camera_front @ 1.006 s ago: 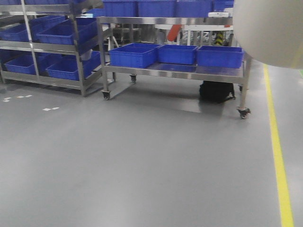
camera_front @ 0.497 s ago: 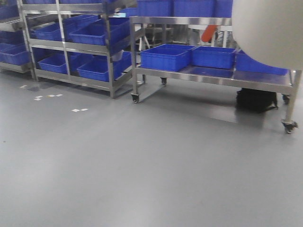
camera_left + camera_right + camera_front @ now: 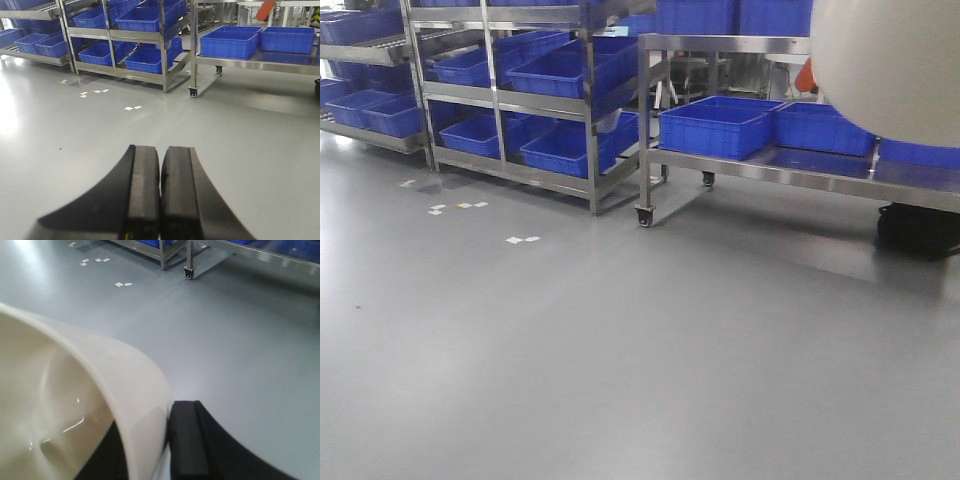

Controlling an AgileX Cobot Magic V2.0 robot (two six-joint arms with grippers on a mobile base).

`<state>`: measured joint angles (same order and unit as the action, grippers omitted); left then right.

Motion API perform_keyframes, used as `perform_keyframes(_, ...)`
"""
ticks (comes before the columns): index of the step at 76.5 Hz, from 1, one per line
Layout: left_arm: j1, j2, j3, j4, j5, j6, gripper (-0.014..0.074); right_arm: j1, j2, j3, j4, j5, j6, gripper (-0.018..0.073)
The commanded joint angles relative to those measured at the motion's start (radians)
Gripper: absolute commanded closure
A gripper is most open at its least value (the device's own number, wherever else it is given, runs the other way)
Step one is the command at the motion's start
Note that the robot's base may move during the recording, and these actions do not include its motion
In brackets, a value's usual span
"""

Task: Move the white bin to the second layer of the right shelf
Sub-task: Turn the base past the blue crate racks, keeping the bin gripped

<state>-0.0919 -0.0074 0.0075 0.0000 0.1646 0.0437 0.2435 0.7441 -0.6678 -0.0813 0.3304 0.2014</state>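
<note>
Right jaws clamp white bin (image 3: 107, 375) wall; inside empty.

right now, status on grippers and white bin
Left gripper shut, empty. Right gripper shut on cream-white glossy plastic bin rim, bin aloft. Steel rack of blue plastic crates ahead.

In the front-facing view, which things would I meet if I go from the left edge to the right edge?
Far rack → nearer rack → table wheel → blue crate just right of that wheel → white bin, very close to the camera.
</note>
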Motion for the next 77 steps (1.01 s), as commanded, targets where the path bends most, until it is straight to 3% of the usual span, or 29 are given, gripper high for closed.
perform_keyframes(1, -0.006, -0.014, 0.037, 0.0, -0.087, -0.005, 0.0512, -0.004, -0.011, -0.033, -0.003, -0.099, -0.002, 0.0503)
perform_keyframes(77, -0.006, -0.014, 0.037, 0.0, -0.087, -0.005, 0.0512, -0.004, -0.011, -0.033, -0.003, -0.099, -0.002, 0.0503)
